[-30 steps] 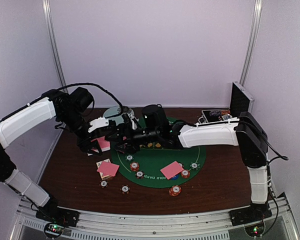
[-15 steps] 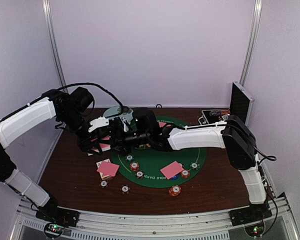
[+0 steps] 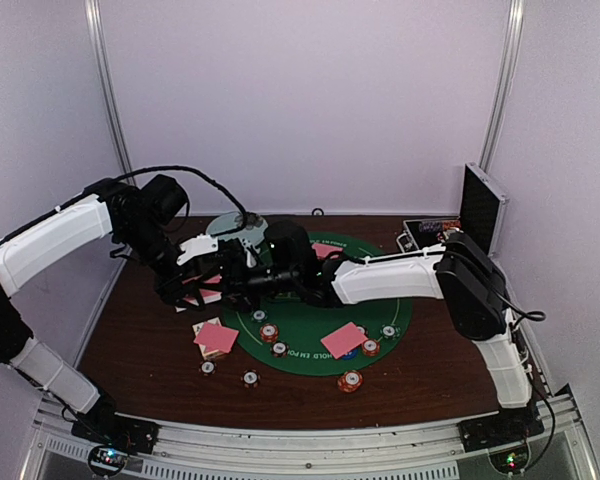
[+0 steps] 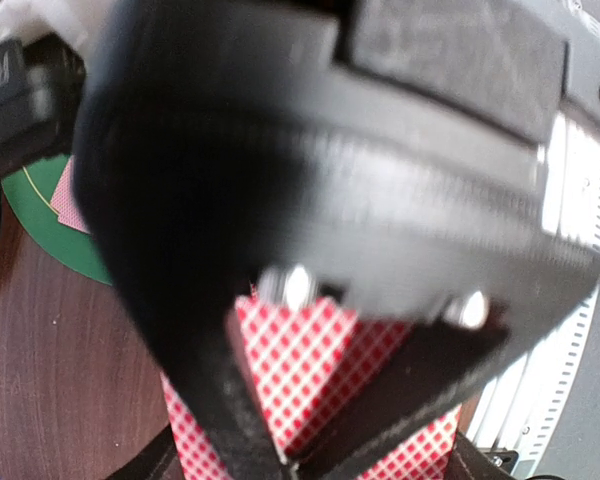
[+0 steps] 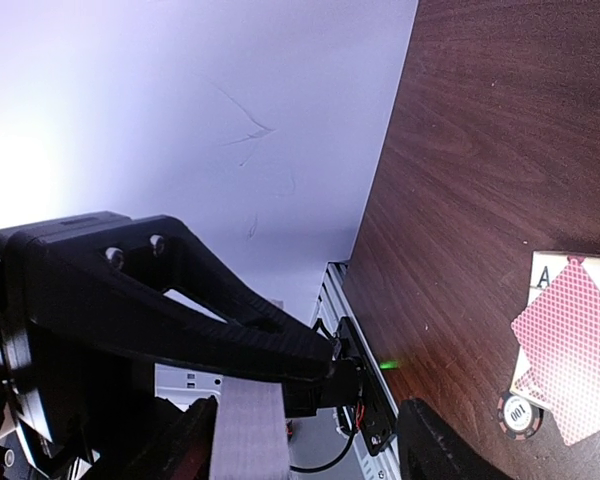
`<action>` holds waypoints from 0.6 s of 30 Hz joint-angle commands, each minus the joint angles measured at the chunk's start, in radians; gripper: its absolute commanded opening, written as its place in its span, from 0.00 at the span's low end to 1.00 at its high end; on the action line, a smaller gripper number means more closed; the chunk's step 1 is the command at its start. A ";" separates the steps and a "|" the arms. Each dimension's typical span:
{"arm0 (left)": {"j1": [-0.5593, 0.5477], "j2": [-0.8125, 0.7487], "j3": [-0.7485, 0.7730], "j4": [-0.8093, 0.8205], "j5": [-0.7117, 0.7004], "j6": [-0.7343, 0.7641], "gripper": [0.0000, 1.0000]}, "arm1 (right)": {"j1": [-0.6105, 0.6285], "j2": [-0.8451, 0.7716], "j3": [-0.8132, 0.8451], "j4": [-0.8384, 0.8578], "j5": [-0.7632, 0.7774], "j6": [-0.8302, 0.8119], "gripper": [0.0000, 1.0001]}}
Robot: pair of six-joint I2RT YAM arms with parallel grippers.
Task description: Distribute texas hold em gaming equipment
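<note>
Right pincer has neared cards clamped in left pincer.

Pink lattice-backed cards, green mat, brown table

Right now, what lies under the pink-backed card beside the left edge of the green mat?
A face-up white card lies under the pink-backed card. Only its corner, marked A, shows; the rest is covered.

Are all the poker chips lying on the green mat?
No, a few poker chips lie on the brown table, off the green mat.
</note>
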 commanded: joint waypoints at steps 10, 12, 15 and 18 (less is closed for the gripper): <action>0.003 -0.015 0.019 0.011 0.023 0.010 0.00 | -0.026 -0.101 -0.115 -0.012 0.015 -0.022 0.46; 0.003 -0.016 0.018 0.012 0.019 0.011 0.00 | -0.029 -0.110 -0.121 -0.016 0.013 -0.025 0.42; 0.003 -0.016 0.016 0.011 0.019 0.011 0.00 | -0.033 -0.132 -0.132 -0.024 0.012 -0.031 0.38; 0.003 -0.016 0.017 0.012 0.018 0.011 0.00 | -0.038 -0.153 -0.143 -0.034 0.014 -0.038 0.34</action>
